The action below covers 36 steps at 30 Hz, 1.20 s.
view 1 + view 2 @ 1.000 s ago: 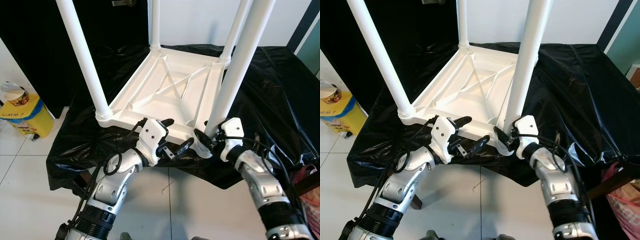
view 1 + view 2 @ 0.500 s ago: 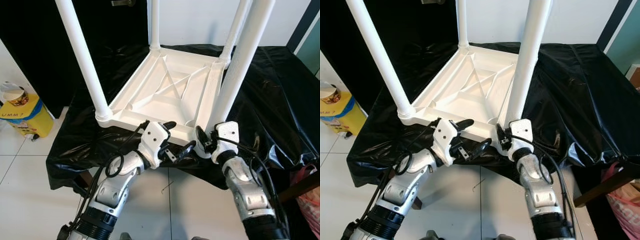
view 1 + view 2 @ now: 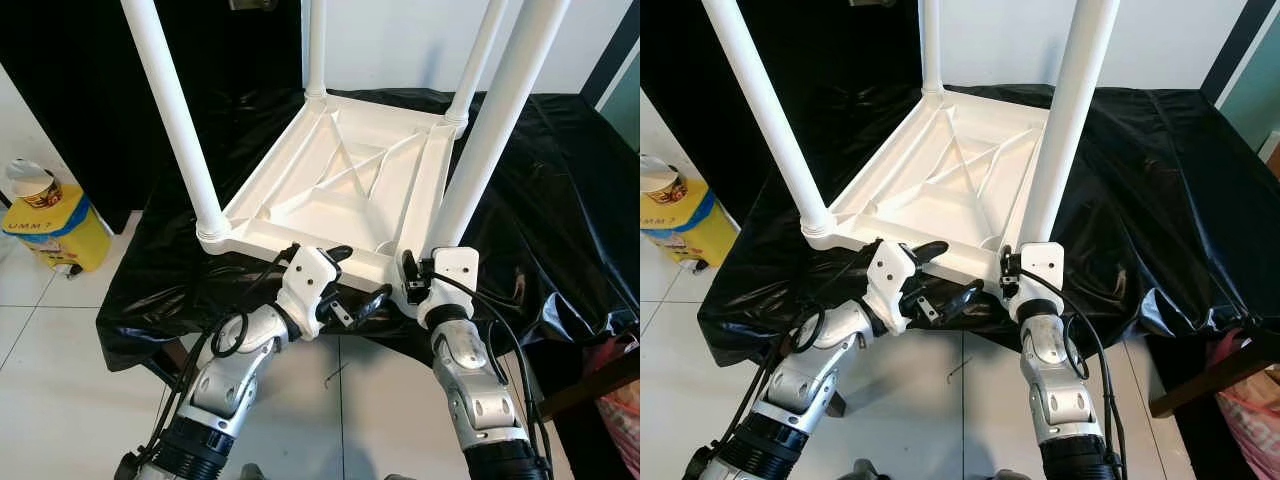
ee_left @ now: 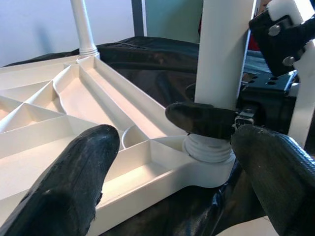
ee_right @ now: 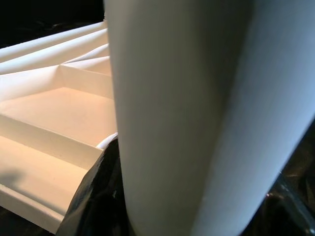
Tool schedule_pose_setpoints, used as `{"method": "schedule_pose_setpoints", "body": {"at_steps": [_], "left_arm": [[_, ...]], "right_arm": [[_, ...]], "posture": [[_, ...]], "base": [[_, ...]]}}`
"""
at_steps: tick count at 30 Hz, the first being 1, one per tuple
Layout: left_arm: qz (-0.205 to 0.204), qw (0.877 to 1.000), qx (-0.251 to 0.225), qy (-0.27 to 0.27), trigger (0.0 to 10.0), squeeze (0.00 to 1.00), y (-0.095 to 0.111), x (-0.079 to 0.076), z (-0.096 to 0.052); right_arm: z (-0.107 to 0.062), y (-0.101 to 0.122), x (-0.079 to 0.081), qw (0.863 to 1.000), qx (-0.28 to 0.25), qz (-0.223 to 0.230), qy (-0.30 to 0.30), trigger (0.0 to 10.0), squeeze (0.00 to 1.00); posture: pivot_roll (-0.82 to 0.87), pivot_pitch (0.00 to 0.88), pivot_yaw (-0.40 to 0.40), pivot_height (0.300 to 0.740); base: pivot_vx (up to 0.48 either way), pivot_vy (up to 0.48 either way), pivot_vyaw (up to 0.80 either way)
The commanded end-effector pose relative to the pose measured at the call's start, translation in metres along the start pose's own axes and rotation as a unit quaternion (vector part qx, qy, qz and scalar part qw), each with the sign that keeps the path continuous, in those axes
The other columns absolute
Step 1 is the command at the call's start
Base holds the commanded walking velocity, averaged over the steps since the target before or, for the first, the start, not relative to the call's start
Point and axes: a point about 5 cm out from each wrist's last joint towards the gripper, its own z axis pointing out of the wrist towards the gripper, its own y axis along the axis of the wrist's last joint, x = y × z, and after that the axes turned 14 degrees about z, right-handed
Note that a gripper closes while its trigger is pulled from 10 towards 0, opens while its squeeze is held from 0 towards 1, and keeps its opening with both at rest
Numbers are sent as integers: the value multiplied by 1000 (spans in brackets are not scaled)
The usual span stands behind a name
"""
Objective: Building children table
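An upturned white children's table top [image 3: 340, 190] is lying on a table draped in black plastic sheeting [image 3: 540, 200], its ribbed underside facing up and four white legs rising from its corners. The near-left leg [image 3: 180, 120] is standing in its corner socket, and two far legs [image 3: 316, 45] are standing at the back corners. The near-right leg [image 3: 1070, 120] is sitting in the front-right corner socket, where a threaded collar [image 4: 209, 150] is showing at its base. The right tool [image 3: 1012, 275] is closing around the foot of this leg, one black finger [image 4: 202, 120] pressing across the leg just above the collar; in the right wrist view the leg [image 5: 197, 113] is standing directly against the camera, with a dark finger [image 5: 96, 196] beside it. The left tool [image 3: 345, 278] is hovering at the table top's front edge, just beside the right one, its fingers [image 4: 74, 182] spread wide apart and holding nothing. On the tiled floor [image 3: 60, 340] to the robot's left, a yellow container [image 3: 50, 230] with a blue band is standing, well apart from the work.
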Motion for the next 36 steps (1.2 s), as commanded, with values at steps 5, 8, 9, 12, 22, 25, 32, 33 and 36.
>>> {"method": "schedule_pose_setpoints", "body": {"at_steps": [5,8,9,12,22,25,32,33,36], "left_arm": [[1,1000,-6,-9,10000,0,2,-4,1],[1,1000,-7,-10,10000,0,2,-5,1],[1,1000,-7,-10,10000,0,2,-5,1],[2,1000,-7,-10,10000,0,2,-5,1],[2,1000,-7,-12,10000,0,1,-4,1],[0,1000,-7,-15,10000,0,1,-4,2],[1,1000,-7,-15,10000,0,2,-3,2],[1,1000,-7,-15,10000,0,2,-3,2],[1,1000,-7,-13,10000,0,2,-3,2]], "right_arm": [[-5,-11,-5,1000,28,-8,-5,10000,1000],[-6,-7,-6,1000,17,-5,8,10000,1000],[-6,-5,-10,1000,12,-5,17,10000,1000],[-9,-2,-18,999,8,-7,48,10000,1000],[-12,5,-37,989,34,-14,141,10000,0],[-4,11,-46,972,63,-38,222,10000,0],[13,3,-41,948,99,-79,292,10000,0],[13,3,-41,948,99,-79,292,10000,0],[17,-1,-39,946,106,-79,296,6078,0]], "posture": [[-21,21,-35,740],[-22,20,-36,740],[-23,20,-36,740],[-26,21,-36,740],[-35,22,-29,740],[-41,23,-19,740],[-34,28,-14,740],[-34,28,-14,740],[-26,29,-18,740]], "base": [[0,0,0],[0,0,0],[0,0,0],[0,0,0],[0,0,0],[0,0,0],[0,0,0],[0,0,0],[0,0,0]]}}
